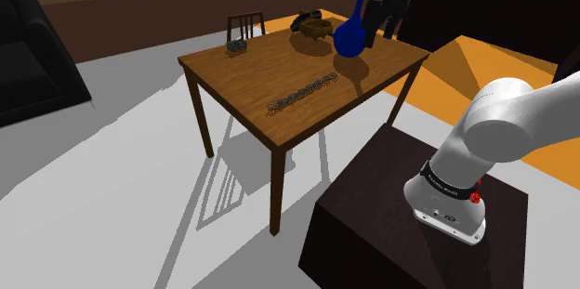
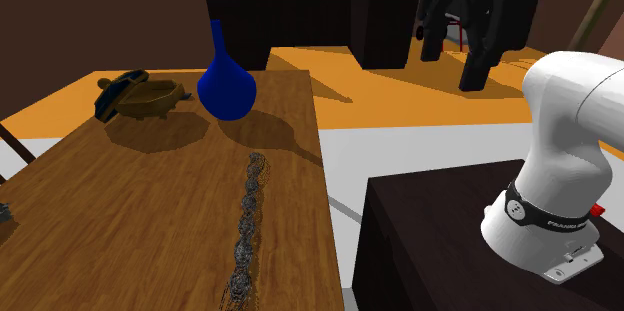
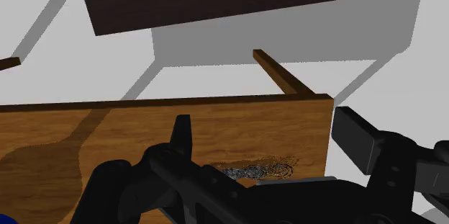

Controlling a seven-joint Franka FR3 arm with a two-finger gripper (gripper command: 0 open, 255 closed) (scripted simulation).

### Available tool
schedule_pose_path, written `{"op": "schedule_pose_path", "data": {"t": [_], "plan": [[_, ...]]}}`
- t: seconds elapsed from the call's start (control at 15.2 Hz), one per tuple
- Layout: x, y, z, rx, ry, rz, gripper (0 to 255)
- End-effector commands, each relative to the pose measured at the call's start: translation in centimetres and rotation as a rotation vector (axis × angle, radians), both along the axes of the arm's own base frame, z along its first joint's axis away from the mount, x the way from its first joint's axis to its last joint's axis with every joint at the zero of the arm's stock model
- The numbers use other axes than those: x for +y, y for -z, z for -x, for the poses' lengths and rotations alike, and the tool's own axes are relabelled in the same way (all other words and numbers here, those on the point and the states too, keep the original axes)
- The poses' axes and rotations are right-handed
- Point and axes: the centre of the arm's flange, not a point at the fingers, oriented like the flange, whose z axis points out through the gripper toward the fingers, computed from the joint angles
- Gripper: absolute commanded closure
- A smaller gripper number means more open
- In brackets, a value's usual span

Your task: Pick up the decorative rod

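The decorative rod point(image 1: 303, 94) is a long grey twist of wire mesh lying flat on the brown wooden table point(image 1: 242, 69), towards the edge nearest the stand. It runs lengthwise along that edge point(image 2: 246, 221). My black gripper point(image 1: 379, 29) hangs in the air past the table's edge on the stand's side, to the right of the blue vase and well off the rod. In the second exterior view the gripper point(image 2: 452, 59) is high at the right, its fingers apart. In the wrist view the gripper point(image 3: 268, 125) is open and holds nothing, and one end of the rod point(image 3: 257, 171) shows below it on the table.
A blue long-necked vase point(image 1: 349, 34) and a brown bowl point(image 1: 313, 27) stand at the table's far end. A chair stands behind the table's left edge. Dark counters point(image 2: 300, 19) line the back; my dark stand point(image 1: 409, 231) is beside the table.
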Motion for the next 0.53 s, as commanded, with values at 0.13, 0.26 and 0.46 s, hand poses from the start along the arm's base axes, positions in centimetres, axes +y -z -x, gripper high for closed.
{"op": "schedule_pose_path", "data": {"t": [0.13,0.26,0.46], "plan": [[-1.8,1.7,-0.8,-0.003,-0.092,-0.003,0],[-3.4,3.5,-1.8,-0.007,-0.184,-0.005,0],[-5.8,6.1,-3.5,-0.012,-0.321,-0.009,0]]}}
